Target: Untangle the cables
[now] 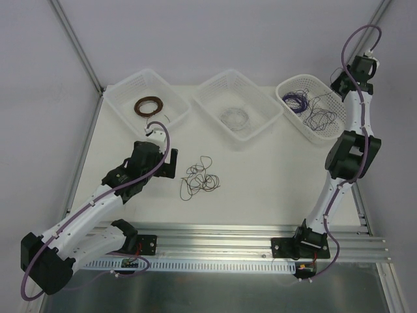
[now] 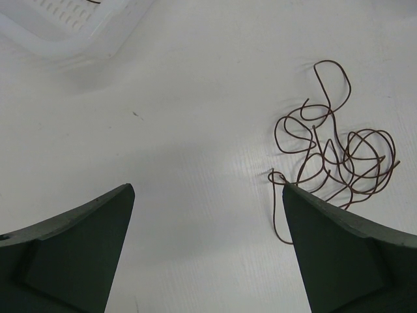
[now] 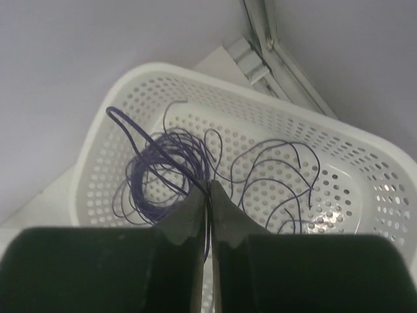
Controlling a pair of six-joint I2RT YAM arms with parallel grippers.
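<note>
Clump of thin, loose, dark brown wire (image 1: 199,177) is found on the white tabletop (image 1: 273,176), centre of the top view, outside every basket. Only brown strands can be made out in it. In the left wrist view the clump sits at the right of frame, its lower loops at the tip of the right finger; the finger is above them, not touching.

Left gripper (image 2: 207,189) is spread wide and holds nothing. The clump is off its centre line.

Risk: if closed from here, the jaws are expected to meet in the air above the table and catch nothing.

Right gripper (image 3: 208,195) is pressed closed over the white perforated plastic basket (image 3: 176,72), upper right of the top view, above a wound purple coil (image 3: 153,179) and loose purple strands (image 3: 280,176). Whether a strand is nipped cannot be told.

Risk: a nipped strand could be pulled out and fouled.
</note>
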